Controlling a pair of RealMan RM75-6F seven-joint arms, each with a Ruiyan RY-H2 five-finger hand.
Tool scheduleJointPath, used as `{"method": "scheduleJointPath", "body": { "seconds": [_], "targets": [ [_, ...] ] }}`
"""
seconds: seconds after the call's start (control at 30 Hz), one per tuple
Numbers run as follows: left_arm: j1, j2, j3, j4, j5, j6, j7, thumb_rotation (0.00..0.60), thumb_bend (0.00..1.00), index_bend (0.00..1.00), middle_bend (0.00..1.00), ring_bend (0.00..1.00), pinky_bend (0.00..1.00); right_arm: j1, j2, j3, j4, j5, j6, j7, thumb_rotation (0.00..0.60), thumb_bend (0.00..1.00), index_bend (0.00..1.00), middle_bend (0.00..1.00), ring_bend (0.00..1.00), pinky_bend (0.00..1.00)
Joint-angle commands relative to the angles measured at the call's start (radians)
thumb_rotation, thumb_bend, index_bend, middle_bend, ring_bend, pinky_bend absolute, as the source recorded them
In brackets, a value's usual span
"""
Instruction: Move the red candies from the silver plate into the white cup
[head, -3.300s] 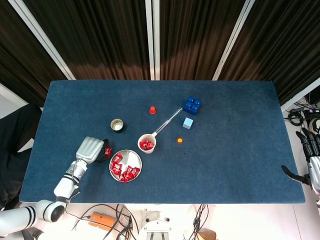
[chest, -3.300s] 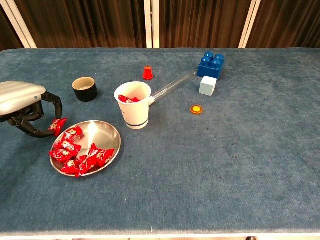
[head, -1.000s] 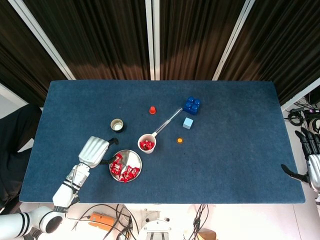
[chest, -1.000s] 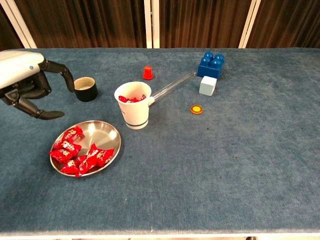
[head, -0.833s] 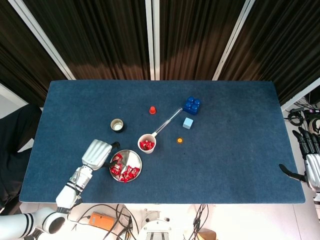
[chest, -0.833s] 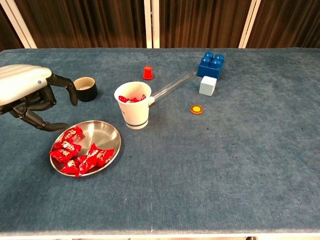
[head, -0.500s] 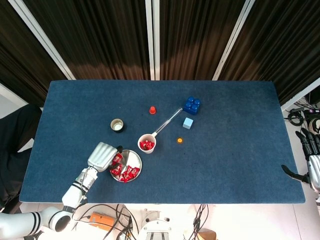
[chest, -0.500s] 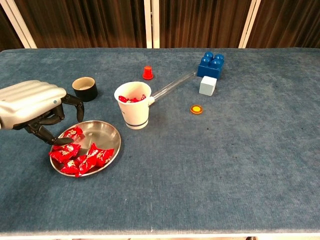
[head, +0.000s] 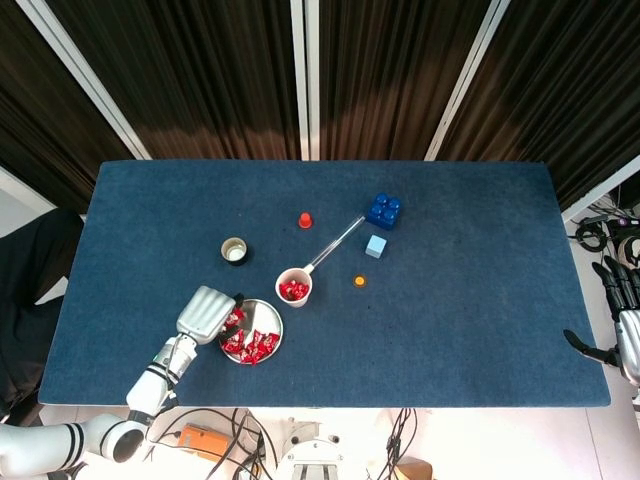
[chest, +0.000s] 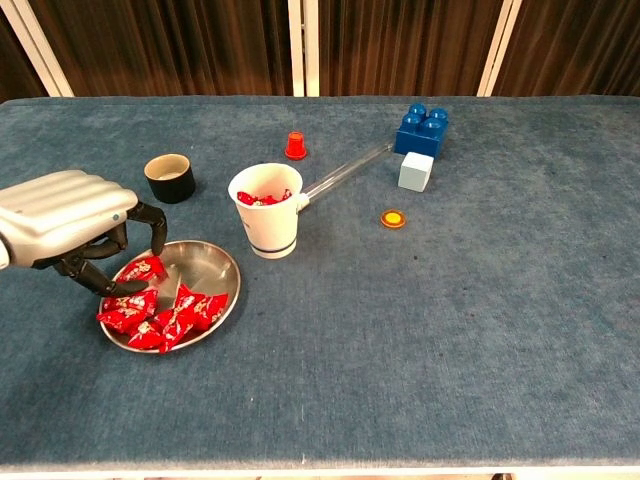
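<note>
We are reaching our left robot hand (chest: 70, 228) over the near-left rim of the silver plate (chest: 218, 262), fingers spread and curling around one of the red candies (chest: 160, 310) but not clamped yet. Next we need to pinch it, lift, and carry it to the white cup (chest: 267, 211). One plate, one cup; candies overlap, roughly seven.

Plate (chest: 222, 262) left of cup (chest: 266, 211)

Red candies (chest: 165, 315) heaped on the silver plate (chest: 212, 262); upright white cup (chest: 267, 215) just beside holds several.
</note>
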Motion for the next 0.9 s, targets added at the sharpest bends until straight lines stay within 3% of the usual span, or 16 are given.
{"method": "scheduleJointPath", "body": {
  "seconds": [0.03,0.23,0.47,0.9],
  "targets": [
    [0.001,0.004,0.002,-0.007,0.000,0.004,0.018,0.547,0.17,0.44,0.94,0.92,0.86,0.001,0.000,0.000,-0.001,0.001,-0.002,-0.001,0.600,0.33,0.00,0.03,0.00,0.00],
    [0.000,0.025,0.004,-0.038,-0.010,0.000,0.051,0.495,0.15,0.44,0.94,0.92,0.86,0.002,0.001,-0.001,-0.005,0.001,-0.004,-0.006,0.600,0.33,0.00,0.03,0.00,0.00],
    [-0.003,0.034,0.006,-0.040,-0.024,-0.011,0.068,0.481,0.15,0.44,0.94,0.92,0.86,0.001,0.001,-0.001,-0.006,0.002,-0.004,-0.006,0.600,0.33,0.00,0.03,0.00,0.00],
    [-0.019,0.036,0.018,-0.039,-0.047,-0.048,0.110,0.473,0.27,0.49,0.94,0.91,0.86,0.000,0.003,-0.001,-0.011,0.003,-0.003,-0.014,0.600,0.33,0.00,0.03,0.00,0.00]
  ]
}}
